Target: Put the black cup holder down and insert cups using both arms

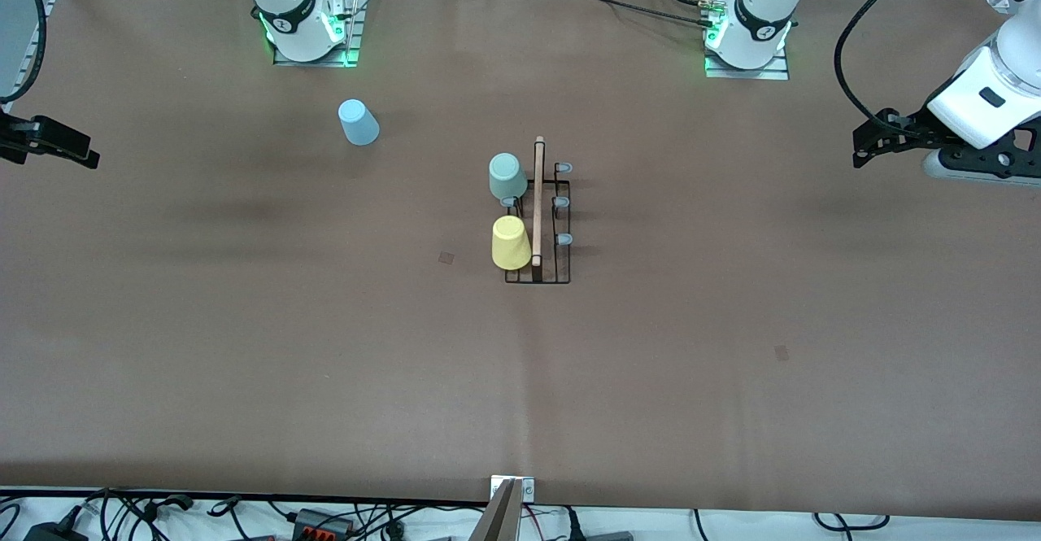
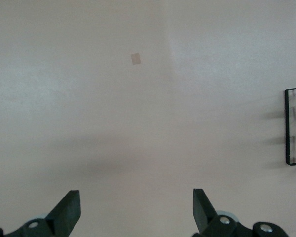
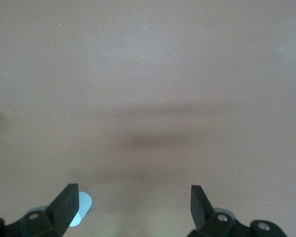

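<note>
The right gripper (image 3: 133, 197) hangs over bare desk (image 1: 732, 362) at the right arm's end, at nine o'clock in the front view. Its jaws are spread wide and hold nothing.

The blue cup (image 1: 358, 122) stands alone on the desk, apparently mouth down, at about ten o'clock from the rack (image 1: 561, 279) and well apart from it.

The rack sits at mid-desk with its rod (image 1: 537, 199) running twelve to six. The mint cup (image 1: 506, 176) and the yellow cup (image 1: 511, 242) are upended on pegs on the rod's nine o'clock side. One bare peg (image 1: 509, 201) shows between them, and three more stand free on the three o'clock side.

The left gripper (image 2: 135, 197) hangs over bare desk at the left arm's end, at three o'clock. Its jaws are also wide open and empty.

With the rack placed and two cups on, only the blue cup looks left to do. It should be very light, with thin walls that flex, and its smooth taper could slip from a pinch. I would grip across the body low down near the wider rim, squeeze gently, and lower it straight over a peg. The wire rack is light too and may shift if it is bumped.
</note>
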You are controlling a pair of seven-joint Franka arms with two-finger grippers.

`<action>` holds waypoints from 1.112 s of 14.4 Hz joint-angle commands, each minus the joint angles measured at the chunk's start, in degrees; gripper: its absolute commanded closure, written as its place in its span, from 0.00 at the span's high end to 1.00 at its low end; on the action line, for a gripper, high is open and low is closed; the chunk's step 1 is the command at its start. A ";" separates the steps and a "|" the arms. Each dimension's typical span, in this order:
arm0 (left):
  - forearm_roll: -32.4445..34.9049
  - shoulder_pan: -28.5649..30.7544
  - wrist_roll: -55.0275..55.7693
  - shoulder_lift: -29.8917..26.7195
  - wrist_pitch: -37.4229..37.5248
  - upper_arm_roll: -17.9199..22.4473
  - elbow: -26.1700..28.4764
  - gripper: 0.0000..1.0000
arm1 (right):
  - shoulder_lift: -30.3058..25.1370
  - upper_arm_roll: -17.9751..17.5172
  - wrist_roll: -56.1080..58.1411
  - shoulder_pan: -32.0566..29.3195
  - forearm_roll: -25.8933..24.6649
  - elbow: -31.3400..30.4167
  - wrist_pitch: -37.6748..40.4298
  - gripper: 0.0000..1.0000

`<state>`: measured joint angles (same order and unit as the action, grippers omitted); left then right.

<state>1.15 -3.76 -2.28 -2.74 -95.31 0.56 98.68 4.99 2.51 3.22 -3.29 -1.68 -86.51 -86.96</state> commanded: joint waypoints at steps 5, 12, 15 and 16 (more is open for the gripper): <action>-1.32 -0.02 0.35 0.10 1.18 0.14 -1.04 1.00 | 0.90 0.12 -1.19 0.92 1.33 1.44 -0.23 1.00; -1.32 -0.02 0.35 0.10 1.18 0.05 -1.04 1.00 | 0.46 -0.05 -2.42 0.65 2.57 1.00 -0.58 1.00; -1.32 -0.02 0.35 0.10 1.18 0.05 -1.04 1.00 | 0.38 -1.11 -2.86 0.48 1.42 0.91 -0.58 1.00; -1.32 -0.02 0.35 0.10 1.18 0.05 -1.04 1.00 | 0.46 -1.11 -2.60 0.48 1.33 0.91 -0.58 1.00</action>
<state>1.15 -3.76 -2.28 -2.74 -95.29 0.56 98.68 5.42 2.11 1.51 -2.62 0.64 -86.32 -87.52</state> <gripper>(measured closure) 0.000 0.000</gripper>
